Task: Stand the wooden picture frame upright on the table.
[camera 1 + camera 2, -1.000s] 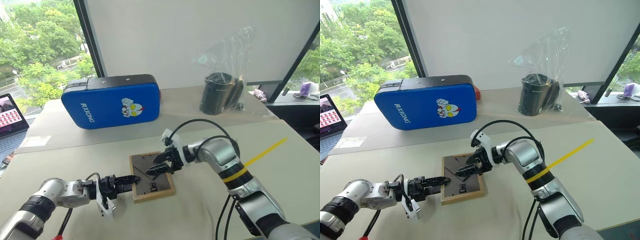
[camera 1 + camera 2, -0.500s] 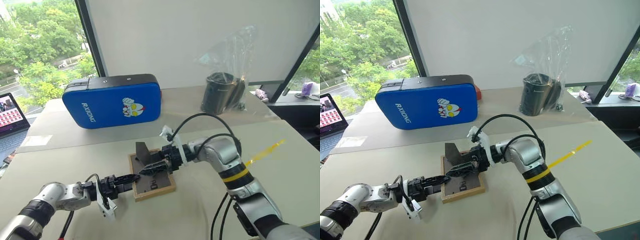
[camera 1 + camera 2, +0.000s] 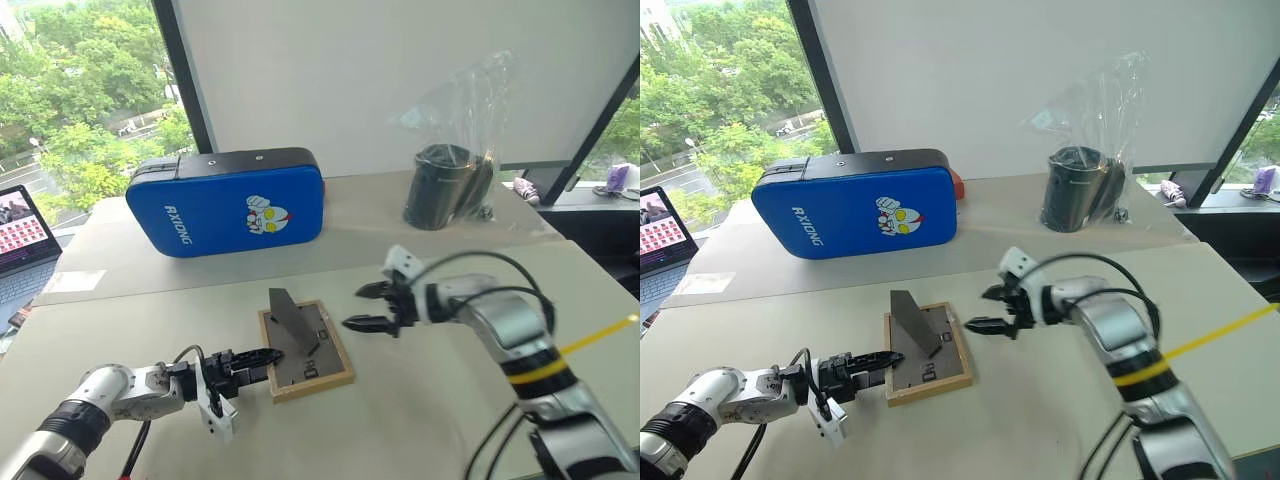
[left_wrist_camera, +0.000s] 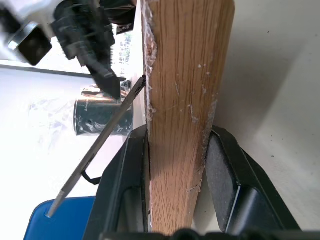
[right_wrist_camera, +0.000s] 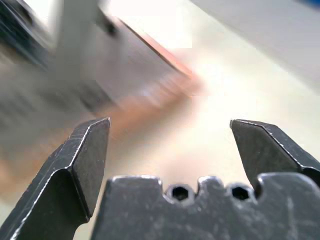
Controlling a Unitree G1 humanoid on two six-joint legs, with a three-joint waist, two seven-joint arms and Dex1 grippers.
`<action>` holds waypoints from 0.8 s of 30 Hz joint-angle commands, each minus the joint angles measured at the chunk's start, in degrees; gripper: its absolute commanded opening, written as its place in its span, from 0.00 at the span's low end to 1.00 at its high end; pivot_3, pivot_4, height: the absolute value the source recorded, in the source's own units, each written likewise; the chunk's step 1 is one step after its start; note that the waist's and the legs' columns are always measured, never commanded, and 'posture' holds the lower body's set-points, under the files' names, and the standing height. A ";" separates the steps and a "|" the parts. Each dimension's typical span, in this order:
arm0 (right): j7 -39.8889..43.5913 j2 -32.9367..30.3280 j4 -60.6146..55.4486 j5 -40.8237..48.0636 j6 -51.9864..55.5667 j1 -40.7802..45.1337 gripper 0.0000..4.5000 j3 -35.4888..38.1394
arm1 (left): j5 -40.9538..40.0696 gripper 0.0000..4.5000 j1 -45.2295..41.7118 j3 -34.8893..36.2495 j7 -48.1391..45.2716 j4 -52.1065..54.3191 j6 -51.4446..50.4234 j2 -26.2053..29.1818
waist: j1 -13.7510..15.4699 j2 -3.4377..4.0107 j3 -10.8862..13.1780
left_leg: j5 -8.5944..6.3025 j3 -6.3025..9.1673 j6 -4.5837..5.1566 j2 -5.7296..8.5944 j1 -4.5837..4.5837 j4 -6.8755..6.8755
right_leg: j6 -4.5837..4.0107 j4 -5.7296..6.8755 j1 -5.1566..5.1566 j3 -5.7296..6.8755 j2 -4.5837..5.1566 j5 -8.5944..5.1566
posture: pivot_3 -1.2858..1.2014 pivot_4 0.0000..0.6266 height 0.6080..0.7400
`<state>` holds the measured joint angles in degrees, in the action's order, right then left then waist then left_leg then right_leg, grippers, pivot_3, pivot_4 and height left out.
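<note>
The wooden picture frame lies flat on the table, dark back facing up. Its fold-out stand sticks up from the back at a slant. My left gripper is shut on the frame's left wooden edge, with one finger on each face. My right gripper hovers open just right of the frame, fingers spread wide with nothing between them. The frame's photo side is hidden against the table.
A blue padded case lies behind the frame. A black cylinder in a clear plastic bag stands at the back right. An open laptop sits at the far left. A yellow strip crosses the right side near the table's edge.
My right gripper raised the stand off the frame's back, let it go and swung away to the right. The stand stays up. My left gripper kept its hold.
</note>
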<state>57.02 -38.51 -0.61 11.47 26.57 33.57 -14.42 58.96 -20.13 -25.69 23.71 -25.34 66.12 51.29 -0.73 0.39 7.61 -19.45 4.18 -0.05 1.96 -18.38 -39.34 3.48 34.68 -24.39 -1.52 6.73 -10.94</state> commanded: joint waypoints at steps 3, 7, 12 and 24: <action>-10.51 -6.46 -2.73 -25.64 -46.15 -8.35 0.99 -7.90 | 0.44 0.25 1.86 -2.43 -3.25 -1.25 0.33 -0.62 | 0.03 -0.02 0.00 | 0.01 -0.04 -0.02 -0.01 0.04 0.06 | 0.04 -0.45 0.05 0.01 0.00 -0.02 | 0.52 0.24 1.00; -21.57 -2.92 -0.95 -35.74 -60.28 -8.40 0.99 -9.22 | -1.98 0.25 1.51 -1.68 -4.78 -0.97 1.32 -0.56 | -0.25 -0.08 0.04 | 0.09 -0.19 -0.16 -0.02 0.13 0.08 | 0.04 -0.53 0.10 -0.06 0.01 -0.02 | 0.52 0.24 1.00; -29.72 1.38 0.02 -42.77 -67.25 -6.75 0.99 -8.78 | -12.45 0.25 1.22 -0.87 -9.84 -1.58 4.85 -0.76 | -0.07 -0.43 0.22 | 0.10 -0.17 -0.17 -0.03 0.13 0.08 | -0.02 -0.54 0.11 -0.06 0.00 0.01 | 0.52 0.24 1.00; -31.99 2.08 -2.26 -43.84 -69.44 -9.20 0.55 -7.16 | -16.65 0.25 2.45 1.61 -16.67 -2.88 5.72 -1.44 | -0.05 -0.78 0.43 | 0.19 -0.19 -0.33 -0.03 -0.03 0.39 | 0.00 -0.66 0.04 0.00 -0.01 0.01 | 0.52 0.24 1.00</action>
<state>27.23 -36.88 0.84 -33.44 -41.51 23.79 -23.98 40.73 -18.92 -23.35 9.19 -27.08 71.53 49.94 -0.78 -0.39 8.05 -19.26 3.98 -0.38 1.93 -18.41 -38.95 3.48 34.02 -24.35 -1.53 6.72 -10.93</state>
